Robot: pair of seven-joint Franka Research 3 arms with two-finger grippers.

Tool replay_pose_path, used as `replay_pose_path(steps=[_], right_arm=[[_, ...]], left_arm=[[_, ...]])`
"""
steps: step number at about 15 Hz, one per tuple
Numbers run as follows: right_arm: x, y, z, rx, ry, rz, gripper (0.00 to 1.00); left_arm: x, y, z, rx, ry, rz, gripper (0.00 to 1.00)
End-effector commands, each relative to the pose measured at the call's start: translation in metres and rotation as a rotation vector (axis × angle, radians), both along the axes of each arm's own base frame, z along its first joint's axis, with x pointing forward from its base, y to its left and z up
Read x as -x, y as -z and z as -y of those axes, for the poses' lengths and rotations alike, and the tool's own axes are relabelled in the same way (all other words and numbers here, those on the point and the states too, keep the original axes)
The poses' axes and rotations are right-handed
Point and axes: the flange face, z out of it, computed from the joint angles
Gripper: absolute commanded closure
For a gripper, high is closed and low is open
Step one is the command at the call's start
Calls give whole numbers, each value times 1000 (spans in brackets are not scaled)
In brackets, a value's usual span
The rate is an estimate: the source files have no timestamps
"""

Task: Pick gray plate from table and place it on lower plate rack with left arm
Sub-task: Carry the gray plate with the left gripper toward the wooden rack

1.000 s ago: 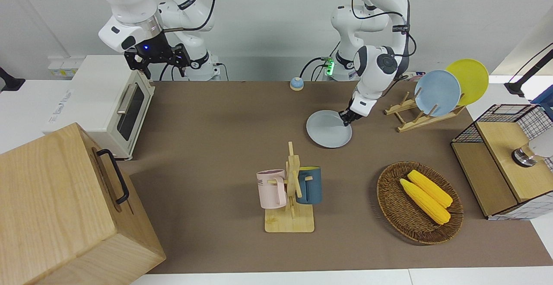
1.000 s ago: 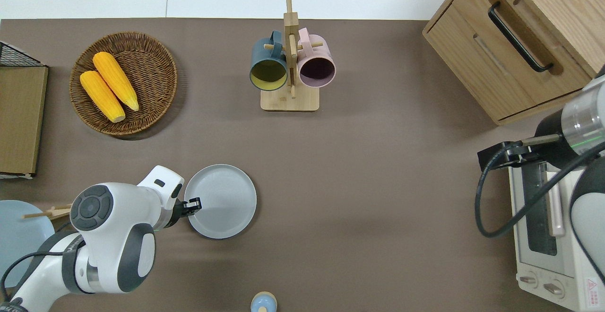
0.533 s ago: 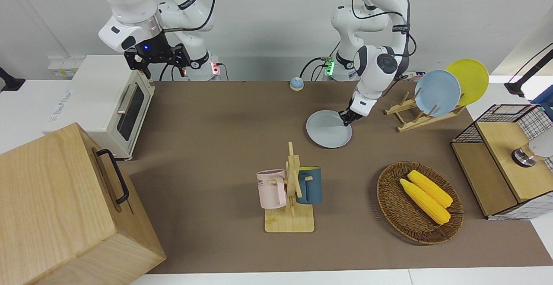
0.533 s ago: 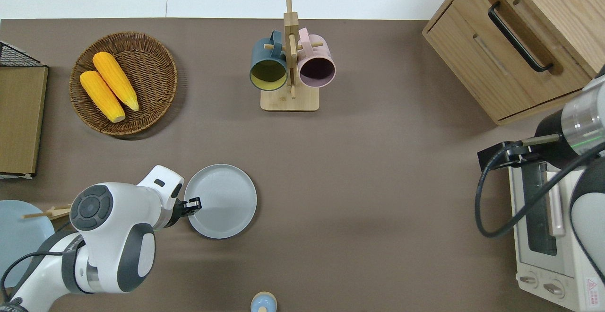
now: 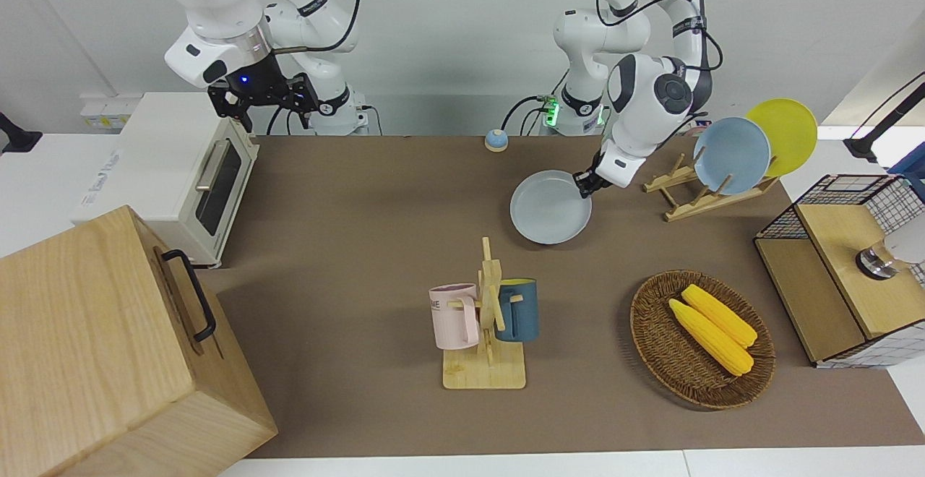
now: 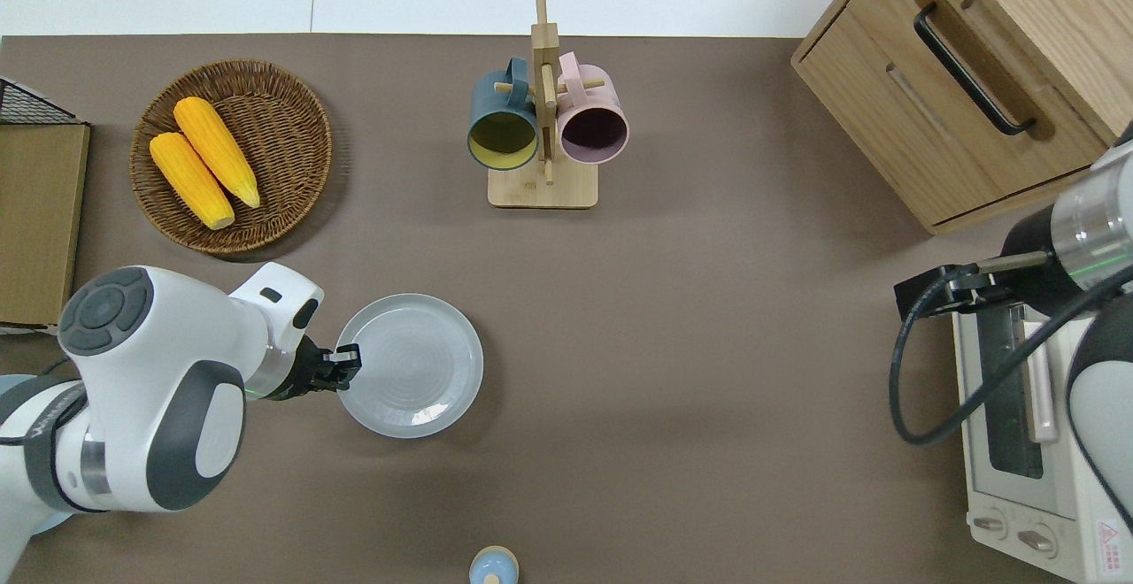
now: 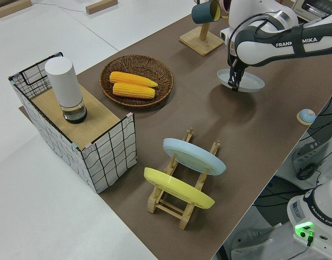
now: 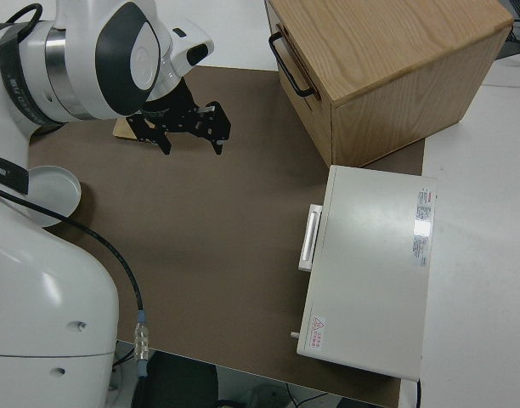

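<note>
The gray plate [image 5: 551,207] hangs a little above the brown table, slightly tilted. My left gripper [image 5: 585,184] is shut on its rim, on the edge toward the rack; the overhead view shows the gripper [image 6: 347,363] and the plate [image 6: 410,365]. The plate's shadow lies under it in the left side view [image 7: 244,81]. The lower plate rack [image 5: 686,202] stands toward the left arm's end of the table and holds a light blue plate [image 5: 731,155] and a yellow plate [image 5: 784,136]; its lower pegs [image 7: 187,135] are free. My right gripper [image 5: 264,94] is parked, open.
A mug stand [image 5: 485,347] with a pink and a dark blue mug stands mid-table, farther from the robots. A wicker basket [image 5: 650,332] holds two corn cobs. There are also a wire crate [image 5: 838,260], a toaster oven [image 5: 188,173], a wooden cabinet [image 5: 108,347] and a small blue bell [image 5: 496,140].
My left gripper has risen with the gray plate in it. The plate has left the table and shifted slightly away from the robots. The right arm has not moved.
</note>
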Motion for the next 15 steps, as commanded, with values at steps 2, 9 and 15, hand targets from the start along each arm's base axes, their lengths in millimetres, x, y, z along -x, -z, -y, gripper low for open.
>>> replay_pose_path(steps=[2,9,15], right_arm=[[2,-4,2,7,14,0,17],[2,-3,2,7,14,-2,17],[2,-4,2,9,14,1,17]], left_arm=[[-11,-48,-14,-15,5,-44,1000],[-18,-125,-41,-160,54,-67,1000],[-8,-146,-63,-379,106,-112,1000]])
